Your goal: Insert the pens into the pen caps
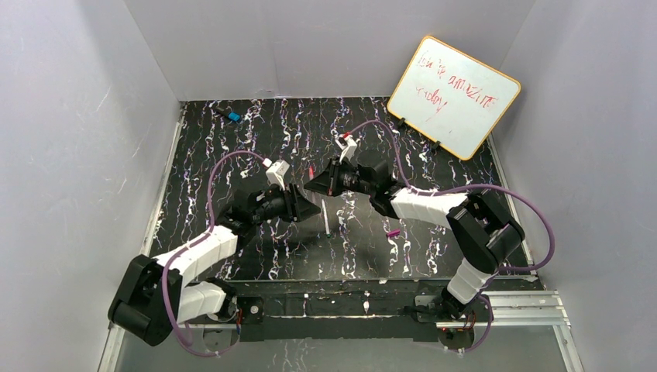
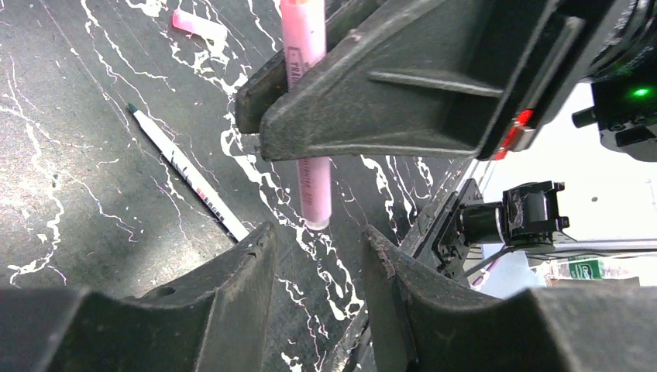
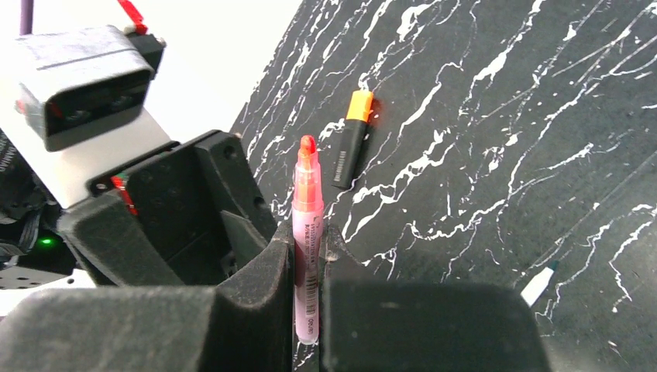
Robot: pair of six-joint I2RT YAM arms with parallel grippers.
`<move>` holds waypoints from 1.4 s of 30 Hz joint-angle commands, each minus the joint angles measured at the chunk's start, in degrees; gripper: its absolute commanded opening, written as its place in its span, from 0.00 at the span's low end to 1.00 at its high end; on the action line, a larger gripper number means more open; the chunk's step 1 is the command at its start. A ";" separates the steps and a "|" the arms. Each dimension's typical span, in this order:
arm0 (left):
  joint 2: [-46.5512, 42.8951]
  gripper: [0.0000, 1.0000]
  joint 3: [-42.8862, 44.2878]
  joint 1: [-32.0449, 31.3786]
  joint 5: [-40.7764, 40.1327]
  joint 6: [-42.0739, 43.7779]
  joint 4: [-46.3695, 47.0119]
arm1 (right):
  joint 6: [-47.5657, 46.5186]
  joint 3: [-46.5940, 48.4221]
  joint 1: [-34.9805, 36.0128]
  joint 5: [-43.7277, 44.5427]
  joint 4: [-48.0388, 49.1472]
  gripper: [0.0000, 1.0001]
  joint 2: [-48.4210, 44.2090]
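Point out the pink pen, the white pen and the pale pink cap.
pink pen (image 3: 307, 232), right wrist view, mid-barrel.
white pen (image 2: 190, 170), left wrist view, mid-barrel.
pale pink cap (image 2: 199, 24), left wrist view, its middle.

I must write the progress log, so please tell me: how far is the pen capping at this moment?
Done: no pen visibly capped. In hand: the right fingers clamp the pink pen, its tip bare; the left fingers are open and empty. Left: the white pen lies bare-tipped on the table, the pale pink cap and the magenta cap lie loose, and the black marker, orange at one end, lies untouched.
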 commanded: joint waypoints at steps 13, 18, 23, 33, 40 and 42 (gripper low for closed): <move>2.47 0.42 0.22 0.19 0.26 -4.23 15.16 | -0.12 4.00 -0.07 -6.96 -0.97 0.01 0.08; 3.26 0.34 0.07 0.20 1.46 -5.00 16.29 | -0.12 4.00 -0.02 -6.96 -0.97 0.01 0.08; 2.62 0.33 -1.44 0.24 1.83 -5.85 16.82 | 0.19 3.64 -0.06 -6.14 -0.33 0.01 0.06; 3.53 0.00 -5.06 0.18 2.30 -9.58 23.11 | 1.80 3.84 -0.04 -5.72 1.45 0.01 0.60; 3.11 0.00 -5.93 0.16 1.34 -9.41 24.20 | 1.66 2.79 -0.04 -5.46 1.05 0.01 0.01; 3.01 0.00 -5.98 0.22 1.25 -9.32 24.20 | 1.48 2.53 -0.05 -5.48 0.74 0.16 -0.14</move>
